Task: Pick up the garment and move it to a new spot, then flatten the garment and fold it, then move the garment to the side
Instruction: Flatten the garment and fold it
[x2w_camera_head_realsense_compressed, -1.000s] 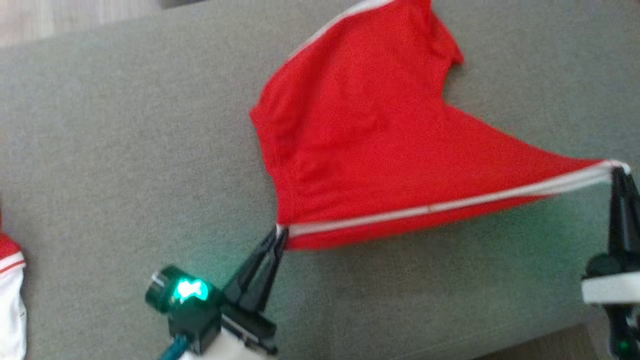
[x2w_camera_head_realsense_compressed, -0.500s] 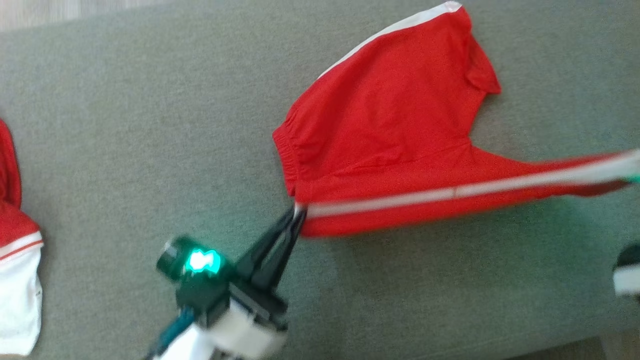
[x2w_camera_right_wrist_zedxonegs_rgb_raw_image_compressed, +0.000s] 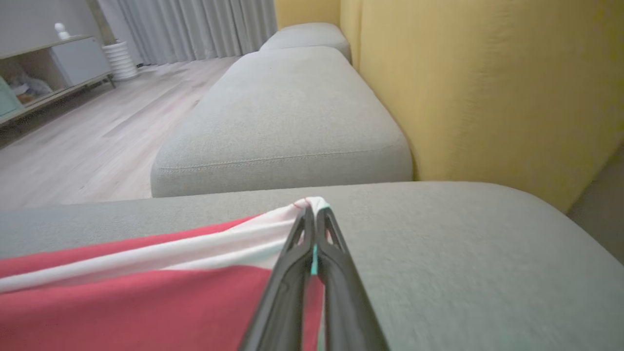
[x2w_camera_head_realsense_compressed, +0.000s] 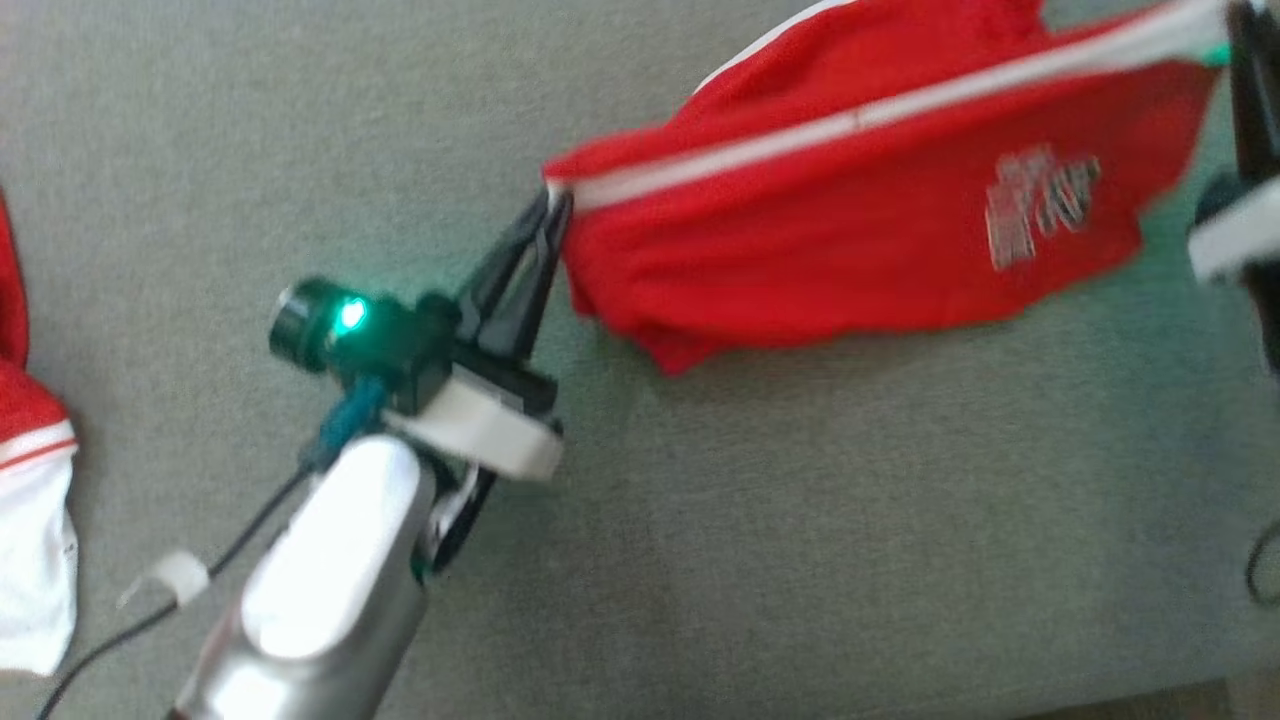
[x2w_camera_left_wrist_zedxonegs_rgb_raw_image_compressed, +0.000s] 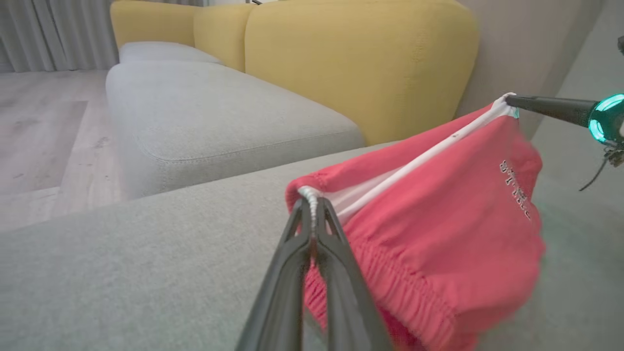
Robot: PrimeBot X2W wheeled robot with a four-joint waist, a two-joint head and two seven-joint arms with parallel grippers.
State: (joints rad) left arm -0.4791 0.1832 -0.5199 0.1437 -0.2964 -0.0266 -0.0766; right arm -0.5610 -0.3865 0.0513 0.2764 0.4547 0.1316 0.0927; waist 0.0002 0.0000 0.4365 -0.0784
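The garment [x2w_camera_head_realsense_compressed: 860,230] is a pair of red shorts with a white side stripe and a pale logo, stretched in the air above the grey cushion [x2w_camera_head_realsense_compressed: 800,520]. My left gripper [x2w_camera_head_realsense_compressed: 552,197] is shut on its left end by the elastic waistband [x2w_camera_left_wrist_zedxonegs_rgb_raw_image_compressed: 312,195]. At the upper right my right gripper [x2w_camera_head_realsense_compressed: 1238,12] is shut on the other end of the white stripe [x2w_camera_right_wrist_zedxonegs_rgb_raw_image_compressed: 312,204]. The cloth hangs down between the two grippers. In the left wrist view the right gripper [x2w_camera_left_wrist_zedxonegs_rgb_raw_image_compressed: 509,100] pinches the far corner of the garment [x2w_camera_left_wrist_zedxonegs_rgb_raw_image_compressed: 438,234].
Another red and white garment [x2w_camera_head_realsense_compressed: 30,520] lies at the left edge of the cushion. Yellow backrests [x2w_camera_left_wrist_zedxonegs_rgb_raw_image_compressed: 360,63] stand behind the grey seats [x2w_camera_right_wrist_zedxonegs_rgb_raw_image_compressed: 287,112]. Wooden floor [x2w_camera_right_wrist_zedxonegs_rgb_raw_image_compressed: 73,146] and a low shelf unit [x2w_camera_right_wrist_zedxonegs_rgb_raw_image_compressed: 44,73] lie beyond.
Both grippers have carried the shorts away from me; the cloth has flipped so the logo side now faces up. The head view has also shifted.
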